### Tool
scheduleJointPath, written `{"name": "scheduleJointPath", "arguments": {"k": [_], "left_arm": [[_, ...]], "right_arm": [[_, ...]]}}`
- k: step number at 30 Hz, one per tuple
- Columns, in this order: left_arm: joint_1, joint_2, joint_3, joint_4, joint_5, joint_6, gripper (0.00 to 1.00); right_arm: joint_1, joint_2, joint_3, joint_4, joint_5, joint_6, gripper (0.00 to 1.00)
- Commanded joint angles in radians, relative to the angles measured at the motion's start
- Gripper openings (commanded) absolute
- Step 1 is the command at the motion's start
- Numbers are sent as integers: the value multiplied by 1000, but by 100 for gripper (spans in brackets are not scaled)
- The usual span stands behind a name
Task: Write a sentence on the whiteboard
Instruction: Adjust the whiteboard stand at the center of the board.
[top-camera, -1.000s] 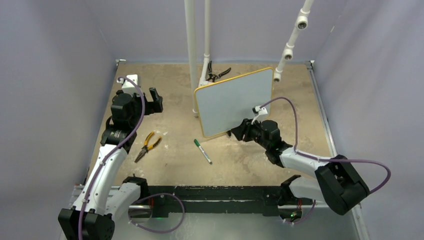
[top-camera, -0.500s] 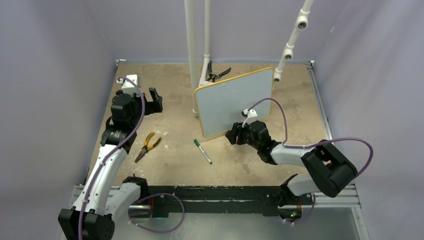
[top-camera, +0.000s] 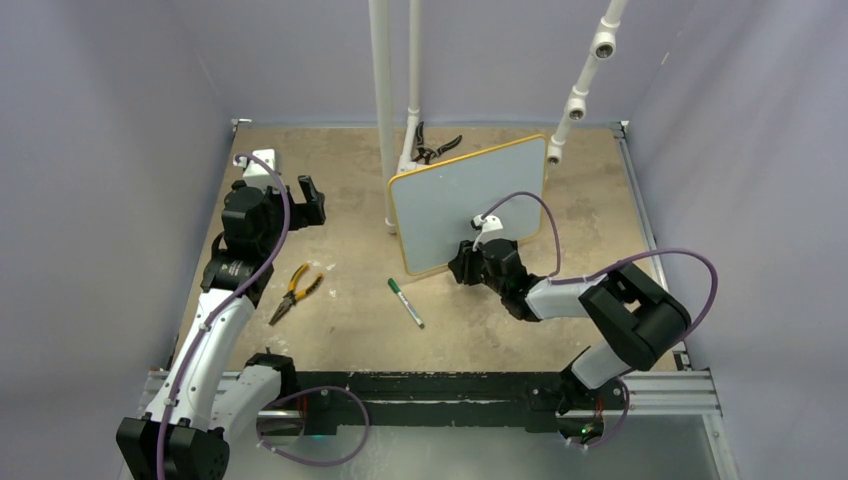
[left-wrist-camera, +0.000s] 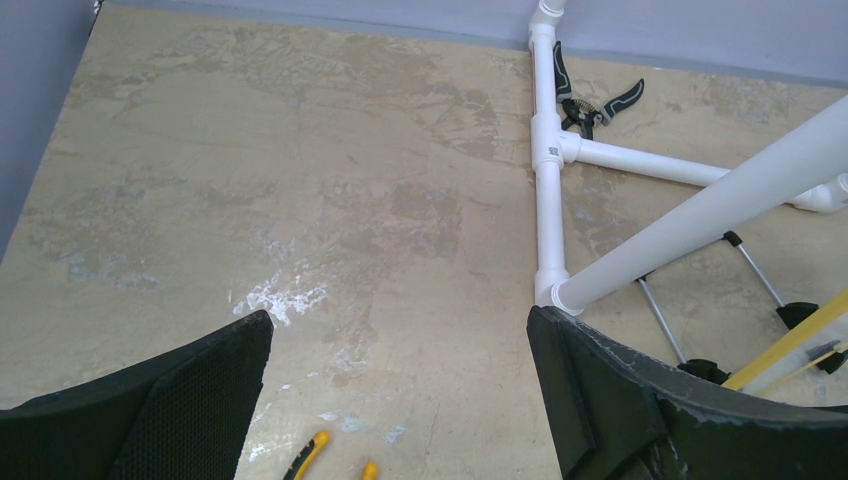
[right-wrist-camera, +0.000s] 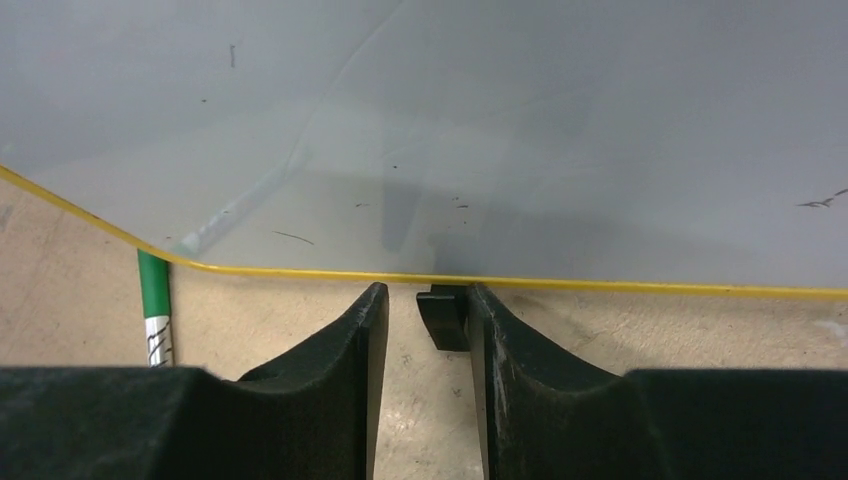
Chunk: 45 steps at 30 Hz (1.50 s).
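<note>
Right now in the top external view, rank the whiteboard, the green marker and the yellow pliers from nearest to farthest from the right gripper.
1. whiteboard: its lower edge is right at the right gripper, just beyond the fingertips.
2. green marker: lying flat to the gripper's left, slightly nearer the arm bases.
3. yellow pliers: farthest, well over on the left side.

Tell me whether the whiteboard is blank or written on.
Blank. The whiteboard shows no lettering in the top or right wrist views, only a few faint stray marks.
</note>
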Motion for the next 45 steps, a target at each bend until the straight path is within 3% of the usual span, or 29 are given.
{"name": "scheduleJointPath", "arguments": {"k": [1, 7, 17, 24, 38, 40, 45], "left_arm": [[5, -6, 3, 14, -1, 7, 99], [5, -6, 2, 15, -3, 7, 99], [5, -1, 2, 13, -6, 6, 99], [5, 2, 2, 13, -6, 5, 99], [5, 3, 3, 13, -7, 5, 99], [5, 3, 3, 13, -6, 5, 99], [5, 5, 2, 13, -3, 5, 99]], "right_arm": [[41, 23, 44, 55, 50, -15, 34], [108, 58, 70, 37, 120, -24, 18], [198, 120, 124, 34, 187, -31, 5], [218, 144, 165, 26, 219, 25, 0], [224, 177, 211, 0, 281, 67, 0], [224, 168, 209, -1, 271, 64, 8], [239, 110, 180, -29, 244, 76, 43]]}}
